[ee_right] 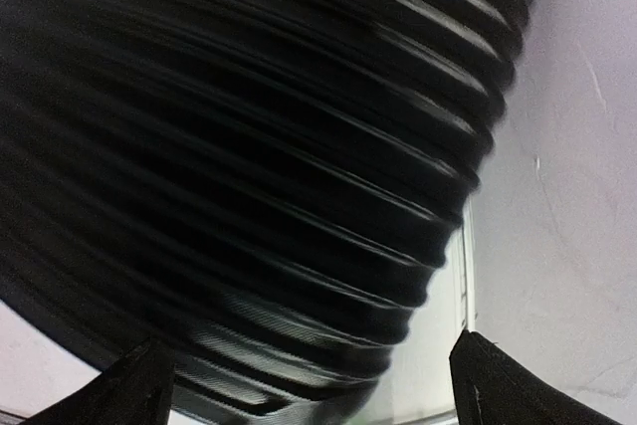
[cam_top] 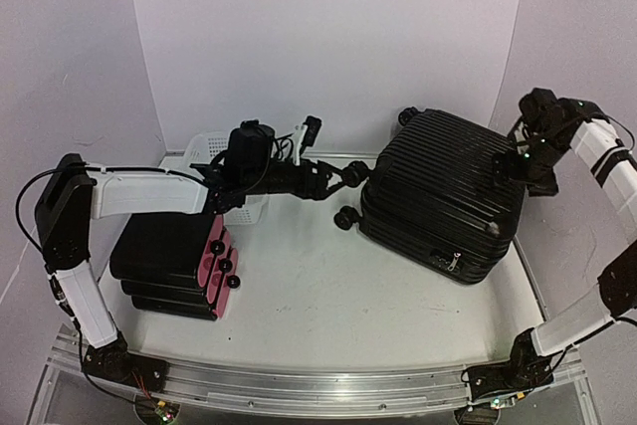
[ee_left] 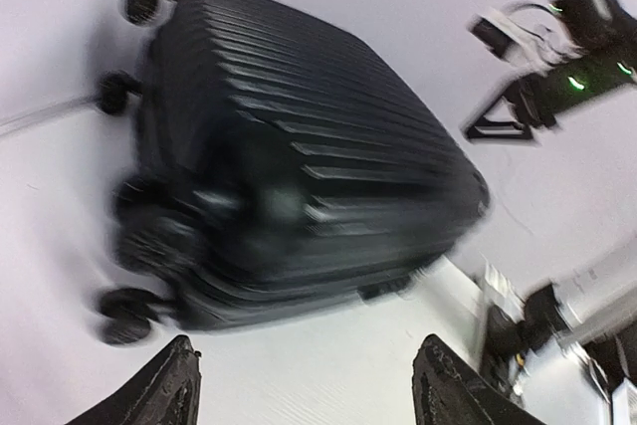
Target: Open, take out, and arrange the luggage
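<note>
Find the luggage (cam_top: 443, 191) at about three o'clock on the table (cam_top: 318, 316), lying shut with its ribbed shell up and set askew; note the wheels (cam_top: 346, 218) on its nine o'clock side and the zip pull (cam_top: 453, 262) at its six o'clock edge. Expect a stiff, hard shell with no give under the fingers, probably slick across the ribs; judge it bulky and fairly heavy for these arms, likelier to slide or pivot on the smooth top than to lift. Looks too wide to pinch across the body, so take hold at the small parts: the zip pull for opening, a wheel or an edge lip for steadying.

Look to the left gripper (ee_left: 307, 350) at the luggage's nine o'clock, just beside the wheels; spread apart, nothing between the fingers, touching nothing as far as its own blurred view tells. Look to the right gripper (ee_right: 309, 340) at the luggage's two o'clock corner; splayed wide too, ribbed shell filling the view just ahead, nothing pinched; cannot tell whether a fingertip grazes the shell.

Leave aside the smaller case (cam_top: 174, 261) with the pink side at eight o'clock and the white basket (cam_top: 211, 143) at eleven o'clock — both well apart from the luggage.
</note>
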`<state>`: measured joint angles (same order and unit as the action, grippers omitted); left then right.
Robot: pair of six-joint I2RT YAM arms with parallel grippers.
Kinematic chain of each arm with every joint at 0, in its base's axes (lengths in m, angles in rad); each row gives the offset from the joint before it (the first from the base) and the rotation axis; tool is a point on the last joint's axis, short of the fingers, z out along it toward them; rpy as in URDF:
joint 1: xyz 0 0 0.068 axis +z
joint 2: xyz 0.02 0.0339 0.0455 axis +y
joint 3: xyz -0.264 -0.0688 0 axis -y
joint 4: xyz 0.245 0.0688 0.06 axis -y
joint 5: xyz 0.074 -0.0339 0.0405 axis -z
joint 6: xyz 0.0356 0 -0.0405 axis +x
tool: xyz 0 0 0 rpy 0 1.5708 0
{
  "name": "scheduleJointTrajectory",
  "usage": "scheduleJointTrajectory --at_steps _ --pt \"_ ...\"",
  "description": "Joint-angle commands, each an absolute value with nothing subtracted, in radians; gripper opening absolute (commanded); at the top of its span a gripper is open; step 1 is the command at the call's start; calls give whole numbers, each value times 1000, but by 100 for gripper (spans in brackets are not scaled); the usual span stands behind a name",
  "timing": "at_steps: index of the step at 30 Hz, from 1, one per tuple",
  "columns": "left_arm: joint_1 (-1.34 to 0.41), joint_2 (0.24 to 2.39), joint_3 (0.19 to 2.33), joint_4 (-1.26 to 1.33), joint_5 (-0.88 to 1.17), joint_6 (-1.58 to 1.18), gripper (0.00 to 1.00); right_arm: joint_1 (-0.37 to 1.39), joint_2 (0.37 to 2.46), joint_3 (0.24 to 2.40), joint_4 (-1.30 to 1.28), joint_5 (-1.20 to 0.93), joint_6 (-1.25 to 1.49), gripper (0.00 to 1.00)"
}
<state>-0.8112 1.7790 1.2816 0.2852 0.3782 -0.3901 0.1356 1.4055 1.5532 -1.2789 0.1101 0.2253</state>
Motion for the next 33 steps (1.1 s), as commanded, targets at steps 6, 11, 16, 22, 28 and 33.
scheduleJointTrajectory --at_steps 6,11,16,22,28,33 --pt "-939 1641 1179 128 429 -341 75 -145 1292 1263 -995 -435 439 98" --pt "-954 1554 1096 113 414 -355 75 -142 1335 1178 -710 -641 572 98" --pt "-956 1485 1027 107 375 -360 75 -20 1405 1202 -558 -627 643 97" --pt "-957 1468 976 104 334 -346 75 126 1491 1319 -606 -469 623 94" --pt "-957 1471 954 105 265 -304 75 193 1388 1282 -822 -281 522 94" --pt "-956 1483 983 105 190 -288 74 384 1250 1134 -850 -132 566 97"
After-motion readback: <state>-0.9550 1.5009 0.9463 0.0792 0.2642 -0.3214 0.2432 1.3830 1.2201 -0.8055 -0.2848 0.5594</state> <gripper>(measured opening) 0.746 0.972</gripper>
